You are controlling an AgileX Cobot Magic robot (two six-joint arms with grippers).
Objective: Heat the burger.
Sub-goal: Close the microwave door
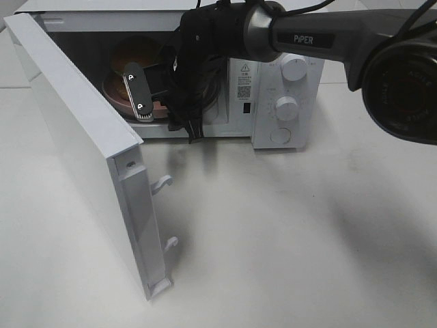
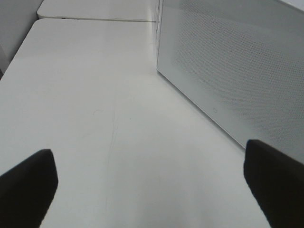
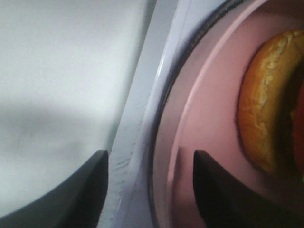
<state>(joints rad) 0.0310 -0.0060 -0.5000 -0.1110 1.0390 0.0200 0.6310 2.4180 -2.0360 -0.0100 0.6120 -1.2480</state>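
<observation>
While the left wrist camera is looking along bare worktop (image 2: 95,95), the left jaws are standing spread wide, one dark fingertip (image 2: 28,185) at each lower corner, nothing between them. A perforated white panel (image 2: 228,71) is standing just beside them; door or side wall, cannot tell. None of this is showing in the exterior high view.

Nearest in that view, the microwave door (image 1: 75,123) is hanging open to the left, two latch hooks (image 1: 164,183) jutting from its edge. Beyond it the right arm (image 1: 273,31) is spanning the picture from the right, wrist bent down into the mouth of the microwave (image 1: 270,102), covering most of the cavity. "PiPER" (image 1: 313,39) is reading clearly on the arm. A warning triangle and QR label (image 1: 244,78) are sitting beside two knobs (image 1: 293,68); small print illegible.

Only the right wrist view is showing the load up close: the right jaws are standing apart, pinching nothing, one finger (image 3: 90,190) over the cavity sill, the other over the pink plate (image 3: 209,95). The burger (image 3: 266,99) is resting on that plate inside the microwave, clear of both fingers.
</observation>
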